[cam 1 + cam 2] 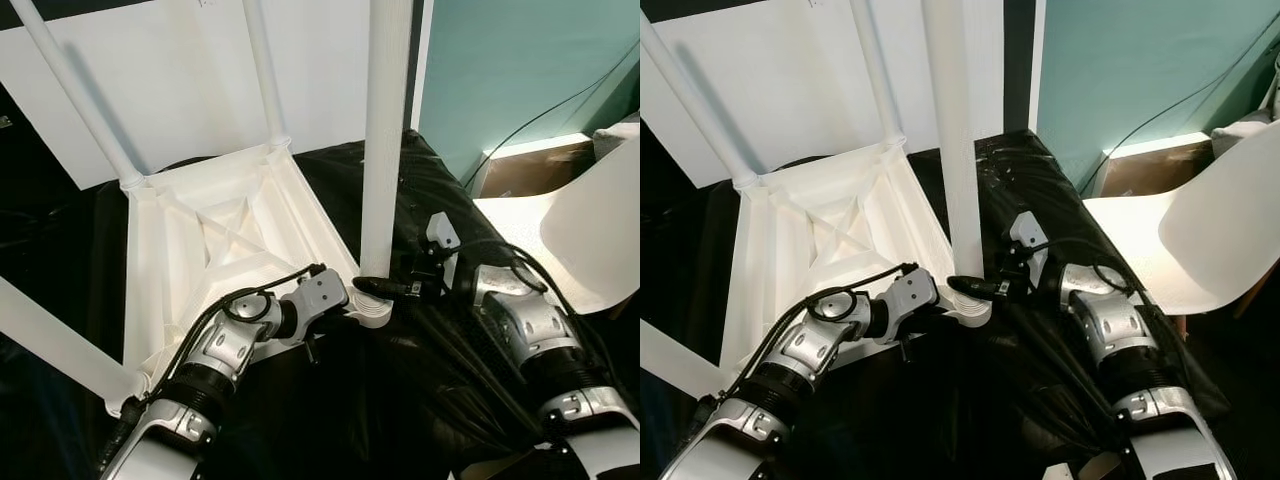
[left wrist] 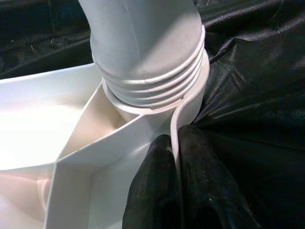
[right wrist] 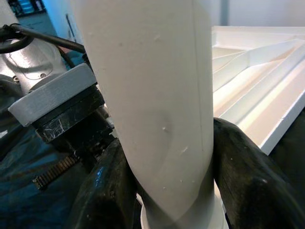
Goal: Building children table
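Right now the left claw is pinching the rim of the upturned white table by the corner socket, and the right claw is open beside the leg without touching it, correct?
Not quite. The left claw does pinch the table rim by the socket, but the right claw is shut on the leg low down, near the socket. The right wrist view shows a finger pressed on each side.

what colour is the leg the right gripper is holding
White; the table leg shows best in the right wrist view, clamped by the right gripper.
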Available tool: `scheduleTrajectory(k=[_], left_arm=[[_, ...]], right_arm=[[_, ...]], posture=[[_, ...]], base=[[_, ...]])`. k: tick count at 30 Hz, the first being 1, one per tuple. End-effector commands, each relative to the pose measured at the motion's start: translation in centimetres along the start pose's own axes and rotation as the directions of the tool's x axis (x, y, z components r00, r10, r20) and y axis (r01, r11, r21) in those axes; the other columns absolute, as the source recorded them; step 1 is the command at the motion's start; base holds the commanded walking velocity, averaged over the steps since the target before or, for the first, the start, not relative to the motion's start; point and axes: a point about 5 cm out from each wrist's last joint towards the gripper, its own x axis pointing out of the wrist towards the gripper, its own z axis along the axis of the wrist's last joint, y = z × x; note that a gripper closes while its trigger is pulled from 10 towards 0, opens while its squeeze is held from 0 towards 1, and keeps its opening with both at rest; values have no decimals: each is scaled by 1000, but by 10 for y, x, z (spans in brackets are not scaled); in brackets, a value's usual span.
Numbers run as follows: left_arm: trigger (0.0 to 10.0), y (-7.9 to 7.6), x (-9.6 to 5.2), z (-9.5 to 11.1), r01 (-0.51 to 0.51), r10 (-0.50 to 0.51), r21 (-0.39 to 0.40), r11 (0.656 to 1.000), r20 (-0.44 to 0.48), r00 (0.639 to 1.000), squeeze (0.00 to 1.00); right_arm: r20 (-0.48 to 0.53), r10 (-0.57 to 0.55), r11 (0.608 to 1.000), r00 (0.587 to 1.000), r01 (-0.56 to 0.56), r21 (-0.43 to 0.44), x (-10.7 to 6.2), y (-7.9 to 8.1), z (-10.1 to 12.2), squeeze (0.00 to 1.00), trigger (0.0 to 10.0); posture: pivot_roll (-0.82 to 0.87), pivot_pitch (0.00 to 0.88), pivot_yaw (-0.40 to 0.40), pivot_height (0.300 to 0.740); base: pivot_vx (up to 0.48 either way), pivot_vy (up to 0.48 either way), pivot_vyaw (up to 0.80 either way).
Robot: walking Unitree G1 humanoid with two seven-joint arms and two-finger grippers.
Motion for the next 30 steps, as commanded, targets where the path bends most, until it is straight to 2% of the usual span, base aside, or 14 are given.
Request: scheduleTrajectory(k=[1,3,4,5,6,7,19,20,22,23,27,28,29,30], left_arm=[[10000,-18,2,-42,-8,-6,-142,990,-97,995,0],[10000,-18,3,-42,-7,-6,-142,990,-97,995,0],[10000,-18,4,-41,-8,-5,-143,990,-93,996,0],[10000,-18,4,-41,-8,-5,-143,990,-93,996,0],[10000,-19,5,-40,-9,-4,-144,990,-90,996,0],[10000,-19,5,-40,-9,-4,-144,990,-90,996,0],[10000,-19,4,-41,-4,-10,-139,990,-99,995,0],[10000,-19,4,-41,-1,-12,-137,991,-98,995,0],[10000,-19,4,-40,0,-13,-137,991,-98,995,0],[10000,-19,5,-40,0,-14,-137,991,-97,995,0],[10000,-19,5,-40,1,-14,-138,990,-95,995,0],[10000,-19,6,-40,2,-15,-138,990,-95,995,0],[10000,-19,6,-40,2,-16,-139,990,-94,995,0],[10000,-19,6,-40,3,-16,-140,990,-93,996,0]], right_arm=[[-18,121,991,993,-119,58,8,13,-10,0,0],[-23,78,994,997,-76,77,10,12,-12,0,0],[48,-141,987,989,137,89,23,16,-12,0,0],[48,-141,987,989,137,89,23,16,-12,0,0],[143,-435,898,889,416,146,33,25,-11,0,0],[171,-503,862,847,479,163,33,30,-11,0,0],[186,-607,794,772,595,123,26,36,-17,0,0],[151,-540,841,828,525,130,33,40,-18,0,10000],[137,-516,855,846,500,137,36,42,-19,0,10000],[148,-481,875,864,462,146,37,43,-17,1000,10000],[134,-321,945,937,307,116,34,42,-19,1000,10000],[124,-293,955,948,282,95,33,40,-20,608,10000],[105,-220,975,970,216,43,30,36,-19,0,10000],[89,-159,987,983,160,-3,26,31,-18,0,10000]], posture=[[-15,0,28,740],[-15,0,28,740],[-15,0,28,740],[-15,0,28,740],[-7,0,18,740],[-7,0,18,740],[-4,0,21,740],[-15,0,26,740],[-15,0,26,740],[-15,0,26,740],[-22,0,28,740],[-22,0,28,740],[-23,0,27,740],[-23,0,27,740]], base=[[0,0,0],[0,0,0],[0,0,0],[0,0,0],[0,0,0],[0,0,0],[0,0,0],[0,0,0],[0,0,0],[0,0,0],[0,0,0],[0,0,0],[0,0,0],[0,0,0]])
